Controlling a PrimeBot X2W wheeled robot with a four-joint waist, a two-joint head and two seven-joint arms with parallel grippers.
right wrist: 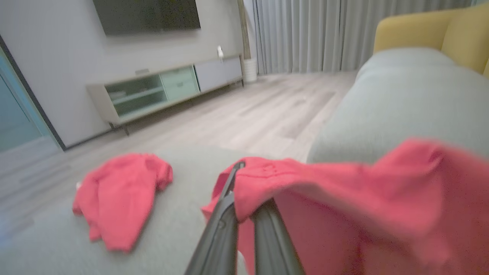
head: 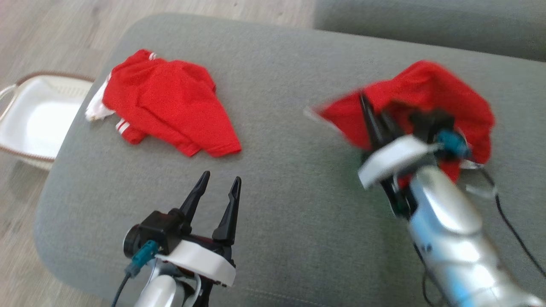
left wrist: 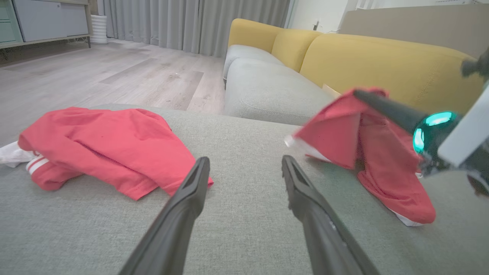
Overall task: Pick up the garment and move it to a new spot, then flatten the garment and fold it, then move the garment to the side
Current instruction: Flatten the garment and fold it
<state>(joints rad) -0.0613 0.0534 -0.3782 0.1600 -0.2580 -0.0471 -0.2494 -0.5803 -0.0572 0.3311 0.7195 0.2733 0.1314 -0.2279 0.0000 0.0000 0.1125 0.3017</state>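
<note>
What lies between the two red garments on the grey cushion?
Bare grey cushion, as the head view shows, separates the left garment from the right garment.

Home living room. Yellow-backed sofa (left wrist: 382,65) with grey seat cushions, a big grey ottoman (head: 277,192) just in front of it, wall-mounted TV (right wrist: 147,15) over a low media cabinet (right wrist: 153,91) (glass-fronted and grey doors), full-length grey curtains (left wrist: 191,23), pale wood-look floor (left wrist: 114,68). White laundry basket (head: 42,106) on the floor beside the ottoman.
</note>
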